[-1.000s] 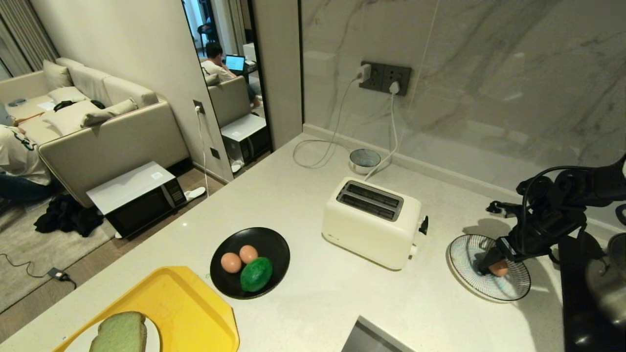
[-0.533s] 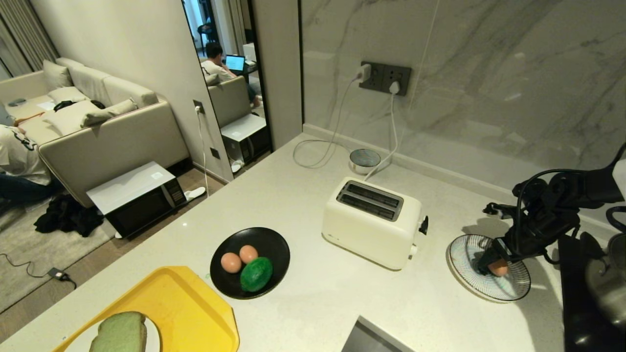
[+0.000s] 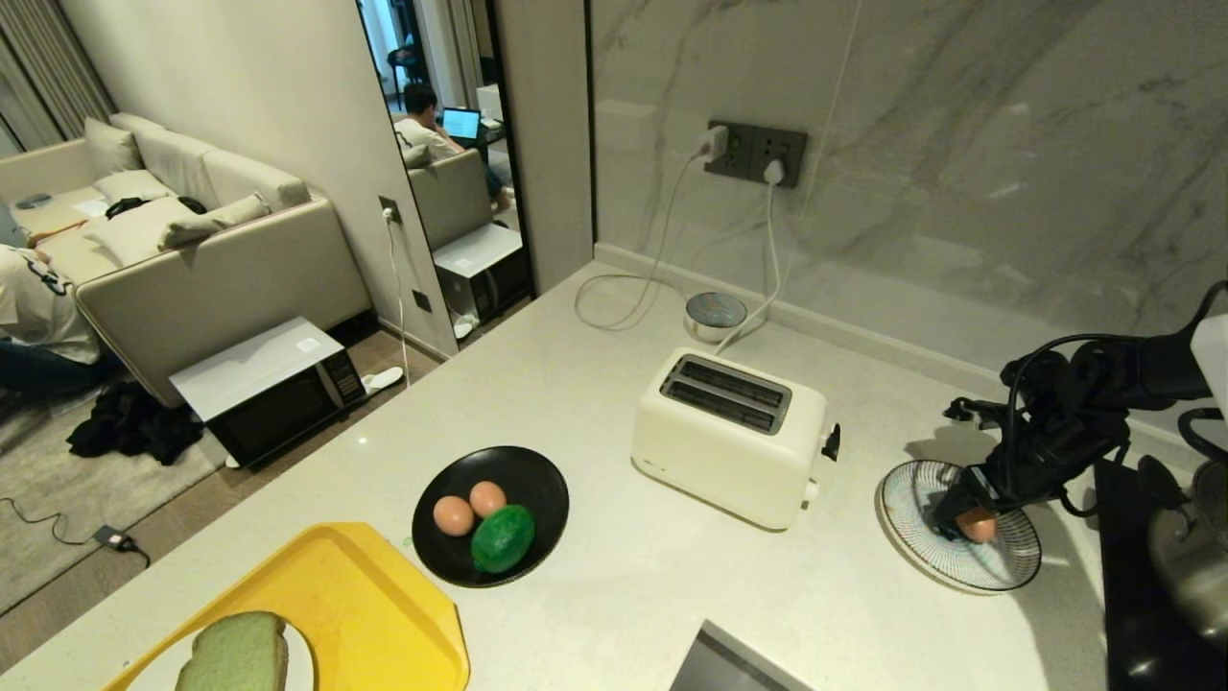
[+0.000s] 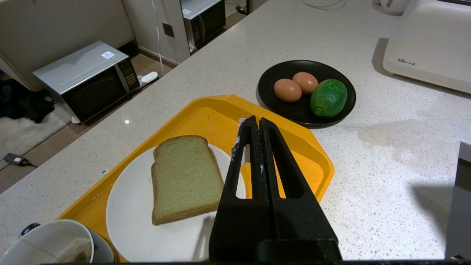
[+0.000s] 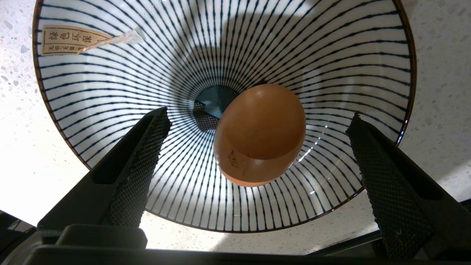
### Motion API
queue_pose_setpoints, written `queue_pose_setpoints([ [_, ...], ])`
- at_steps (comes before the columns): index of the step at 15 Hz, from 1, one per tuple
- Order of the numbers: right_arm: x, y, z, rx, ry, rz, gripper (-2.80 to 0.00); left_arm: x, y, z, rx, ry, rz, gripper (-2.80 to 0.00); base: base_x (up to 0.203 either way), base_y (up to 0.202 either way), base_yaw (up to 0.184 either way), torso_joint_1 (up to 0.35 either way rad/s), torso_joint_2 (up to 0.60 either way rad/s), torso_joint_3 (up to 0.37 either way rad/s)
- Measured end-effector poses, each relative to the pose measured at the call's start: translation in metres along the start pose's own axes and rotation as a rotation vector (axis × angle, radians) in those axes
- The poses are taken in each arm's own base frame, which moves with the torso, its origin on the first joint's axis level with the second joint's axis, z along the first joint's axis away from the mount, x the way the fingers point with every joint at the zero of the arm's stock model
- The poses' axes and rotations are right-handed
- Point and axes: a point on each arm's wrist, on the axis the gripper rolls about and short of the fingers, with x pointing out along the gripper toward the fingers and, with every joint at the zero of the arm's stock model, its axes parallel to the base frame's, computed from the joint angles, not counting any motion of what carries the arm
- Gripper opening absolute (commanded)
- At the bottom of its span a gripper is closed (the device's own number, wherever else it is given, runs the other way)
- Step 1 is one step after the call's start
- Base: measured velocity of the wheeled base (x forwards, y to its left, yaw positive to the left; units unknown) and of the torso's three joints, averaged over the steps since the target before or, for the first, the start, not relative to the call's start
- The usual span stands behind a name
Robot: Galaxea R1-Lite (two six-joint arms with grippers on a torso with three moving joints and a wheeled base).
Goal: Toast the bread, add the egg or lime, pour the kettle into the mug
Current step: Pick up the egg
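The egg (image 5: 259, 134) lies inside the striped bowl (image 5: 110, 73), resting on the sloping wall just beside the dark centre, at the lower right of the head view (image 3: 977, 525). In the right wrist view it sits between the two fingers of the right gripper (image 5: 257, 121) without touching either: one finger (image 5: 147, 147) stands well off one side, the other off the opposite side, both spread wide. The egg's long axis runs slightly tilted from upright in that picture, roughly crosswise to the line between the fingertips, so the fingers would meet its narrower flanks if they came together. My reading is that the egg has not been picked up yet, and the right gripper, now down around it, only needs to close on it.

Outward from there, the toaster (image 3: 729, 437) stands at the centre of the tabletop (image 3: 595, 403), both slots empty. To its lower left, a black plate (image 3: 537, 470) holds two more eggs (image 3: 453, 515) and the lime (image 3: 502, 538). The bread (image 4: 184, 178) lies untoasted on a white plate (image 4: 132, 221) in the yellow tray (image 4: 220, 114) at the lower left corner. The left gripper (image 4: 254, 123) hangs above that tray with fingers pressed together, holding nothing; it is by far the nearer arm to the bread.
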Motion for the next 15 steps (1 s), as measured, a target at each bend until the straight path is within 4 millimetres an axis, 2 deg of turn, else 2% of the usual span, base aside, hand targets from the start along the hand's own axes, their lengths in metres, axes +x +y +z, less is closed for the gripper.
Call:
queue_pose_setpoints([
  [4,0.0018,0.0000,0.0005,0.000,0.002,0.001,0.00,0.0000,0.0000,0.0000,0.000,0.000,0.000,-2.80,0.000,0.000,0.000,0.000,0.00,0.000],
  [5,0.0021,0.0000,0.0004,-0.001,0.003,0.001,-2.80,0.0000,0.0000,0.0000,0.000,0.000,0.000,-2.80,0.000,0.000,0.000,0.000,0.00,0.000],
  [15,0.0067,0.0037,-0.0042,-0.002,0.040,0.017,-2.80,0.0000,0.0000,0.0000,0.000,0.000,0.000,-2.80,0.000,0.000,0.000,0.000,0.00,0.000],
])
